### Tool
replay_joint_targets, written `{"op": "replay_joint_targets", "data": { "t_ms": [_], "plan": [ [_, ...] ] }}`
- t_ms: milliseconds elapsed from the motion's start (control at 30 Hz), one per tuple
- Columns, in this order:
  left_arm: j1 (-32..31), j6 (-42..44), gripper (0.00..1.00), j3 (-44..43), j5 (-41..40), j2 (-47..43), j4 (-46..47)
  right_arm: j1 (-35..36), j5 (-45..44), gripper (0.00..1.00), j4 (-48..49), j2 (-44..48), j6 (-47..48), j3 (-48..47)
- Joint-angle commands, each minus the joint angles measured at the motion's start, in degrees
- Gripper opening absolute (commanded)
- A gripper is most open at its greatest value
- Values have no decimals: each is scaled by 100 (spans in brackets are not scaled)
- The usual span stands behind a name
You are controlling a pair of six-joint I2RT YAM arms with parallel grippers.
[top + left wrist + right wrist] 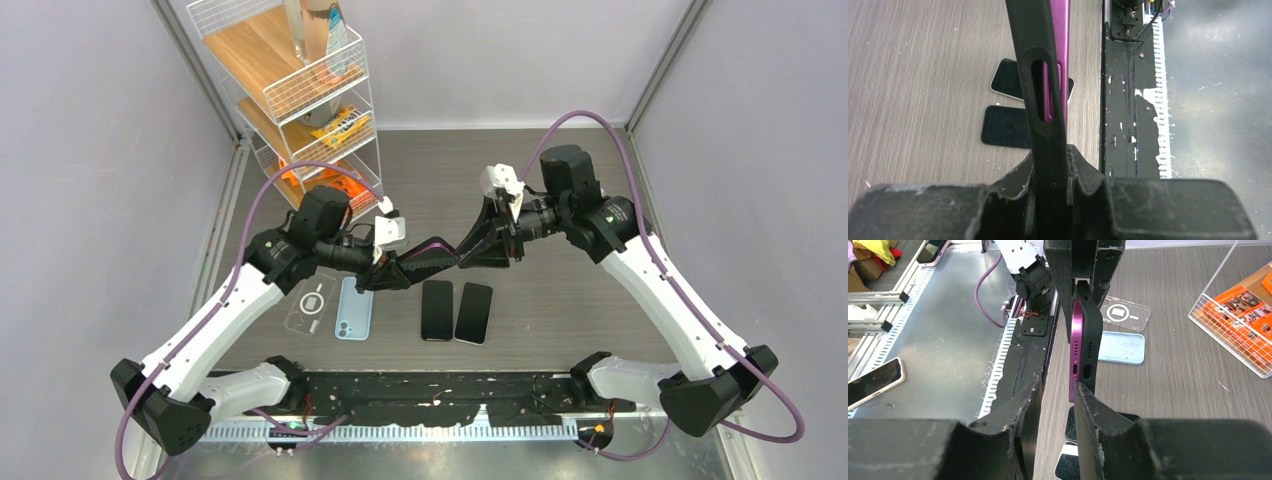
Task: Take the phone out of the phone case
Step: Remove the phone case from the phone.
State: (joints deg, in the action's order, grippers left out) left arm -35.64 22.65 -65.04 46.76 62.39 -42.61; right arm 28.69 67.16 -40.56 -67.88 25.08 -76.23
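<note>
At the far left corner of the table (560, 180) stands a white wire rack (270, 95) with wooden shelves and snack packets. In front of it, a clear MagSafe case (312, 300) lies flat, with a light blue case (354, 308) just beside it to the right.

The left gripper (398, 272) reaches in above these. Its wrist view shows it clamped hard on one edge of the black phone case (1040, 100), which is held off the table, edge-on. The purple phone (1060, 30) is partly out of the case and shows through the side slot.

Below the held case, two black phones (437, 310) (474, 312) lie side by side on the table, screens up, close together.

The right gripper (482, 246) meets the case's other end. In its wrist view its fingers stand apart. The phone's port end sits against one fingertip (1083, 400), and a clear gap remains to the other finger.
</note>
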Motion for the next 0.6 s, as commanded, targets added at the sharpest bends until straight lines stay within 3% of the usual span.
{"op": "replay_joint_targets", "data": {
  "t_ms": [0, 567],
  "plan": [
    [-23, -76, 0, -207, 305, -83, 524, -21, 76, 36, 229, 47, -81, 30],
    [-51, -228, 0, -212, 334, -10, 687, -12, 111, 36, 618, 108, -349, 393]
  ]
}}
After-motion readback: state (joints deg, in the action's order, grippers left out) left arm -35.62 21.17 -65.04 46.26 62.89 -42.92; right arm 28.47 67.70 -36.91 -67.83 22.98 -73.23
